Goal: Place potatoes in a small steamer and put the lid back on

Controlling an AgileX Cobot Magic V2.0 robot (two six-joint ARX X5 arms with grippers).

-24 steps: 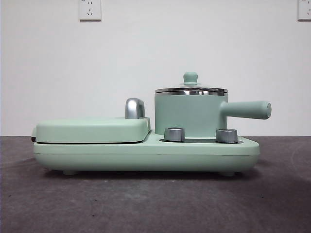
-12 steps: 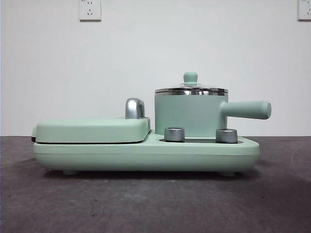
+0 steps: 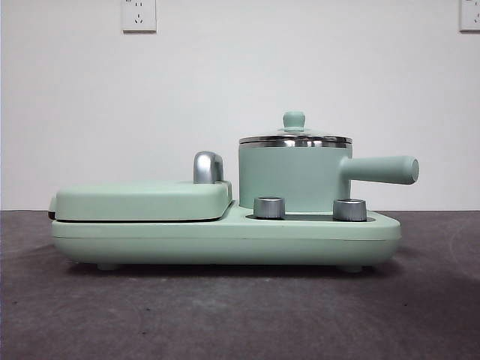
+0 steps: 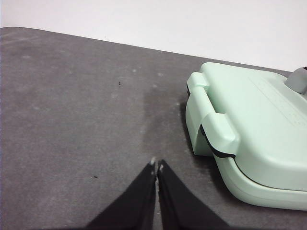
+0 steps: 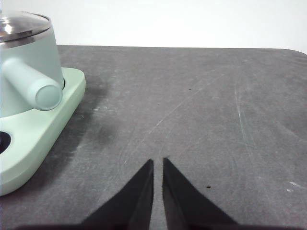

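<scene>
Both grippers hang over bare table, left gripper and right gripper each pinched nearly closed on nothing. Lid sits on the small steamer, right of the griddle plate; no potato visible.

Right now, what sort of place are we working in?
Probably a lab test bench, not a kitchen: bare dark table, plain white wall with sockets, and one green cooker with its lidded steamer.
</scene>
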